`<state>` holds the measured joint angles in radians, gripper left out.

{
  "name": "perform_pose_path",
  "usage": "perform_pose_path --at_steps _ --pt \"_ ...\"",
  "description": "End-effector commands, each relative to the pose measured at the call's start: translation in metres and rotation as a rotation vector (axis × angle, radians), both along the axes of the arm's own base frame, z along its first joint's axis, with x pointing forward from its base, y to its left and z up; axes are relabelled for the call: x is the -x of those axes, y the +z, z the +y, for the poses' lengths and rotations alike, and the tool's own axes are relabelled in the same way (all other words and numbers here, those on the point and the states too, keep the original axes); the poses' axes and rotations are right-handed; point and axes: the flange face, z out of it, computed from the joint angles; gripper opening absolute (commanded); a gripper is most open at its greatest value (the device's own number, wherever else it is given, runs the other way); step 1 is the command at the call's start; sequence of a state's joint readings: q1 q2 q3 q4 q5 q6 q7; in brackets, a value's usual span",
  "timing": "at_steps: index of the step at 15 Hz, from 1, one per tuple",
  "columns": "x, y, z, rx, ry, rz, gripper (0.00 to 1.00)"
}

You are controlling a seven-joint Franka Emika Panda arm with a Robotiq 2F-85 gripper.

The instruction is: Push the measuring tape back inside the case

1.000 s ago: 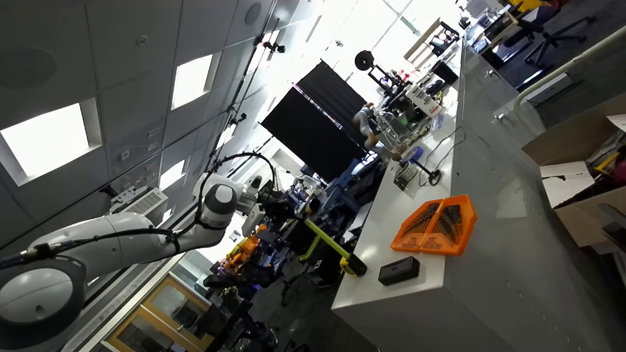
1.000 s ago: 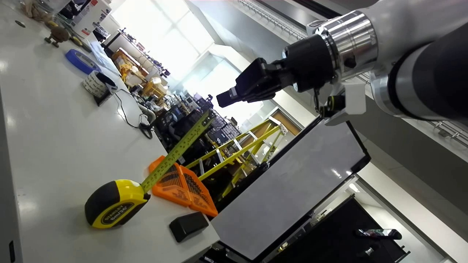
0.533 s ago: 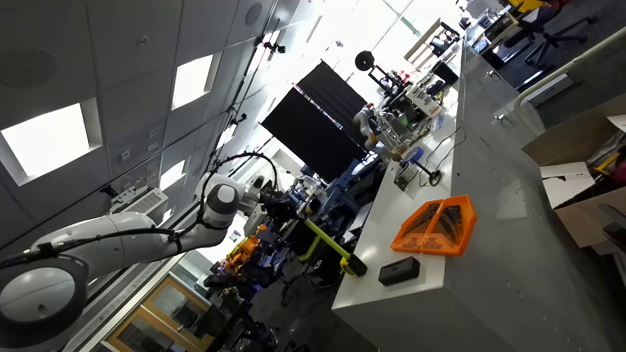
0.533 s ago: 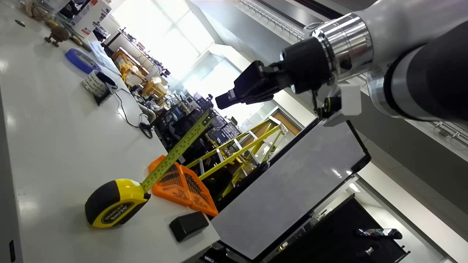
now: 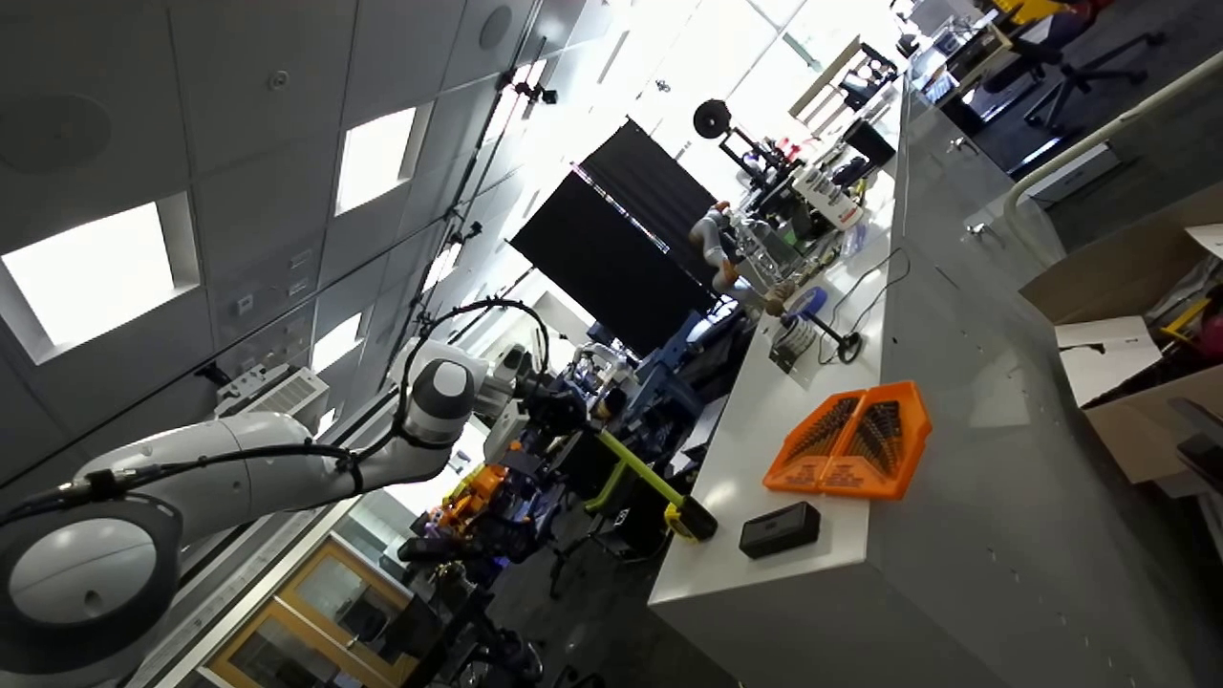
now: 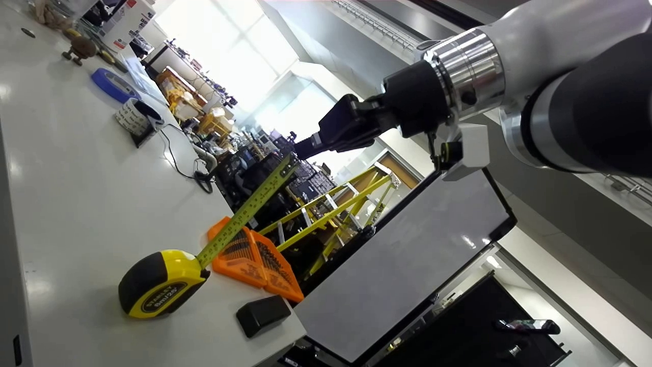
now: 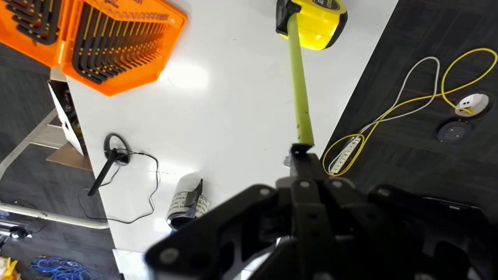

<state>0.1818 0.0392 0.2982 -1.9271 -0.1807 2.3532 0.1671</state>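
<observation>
The measuring tape is a narrow yellow strip that sticks up at a slant from its yellow and black case on the table. It also shows in an exterior view as a strip above the case. In the wrist view the strip runs from the case to a dark end hook at the fingertips. My gripper is shut, with its fingertips together at the strip's free end. I see nothing held between them. Whether they touch the hook I cannot tell.
An orange tray of hex keys and a small black box lie on the table near the case. Farther along are a headset-like black stand with a cable, a tape roll and a blue ring.
My gripper has moved down and toward the free end of the tape strip, closing the gap. The strip, its case and the other objects have not visibly moved.
</observation>
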Motion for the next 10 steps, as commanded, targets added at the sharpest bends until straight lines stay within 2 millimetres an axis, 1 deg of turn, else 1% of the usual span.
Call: perform_pose_path --at_steps 1,6,10 --pt "-0.002 0.001 0.005 0.001 -0.023 0.011 0.0" --pt "-0.001 -0.004 0.006 0.003 -0.025 0.028 0.0" --pt "-0.002 -0.013 0.005 0.005 -0.027 0.048 0.0"
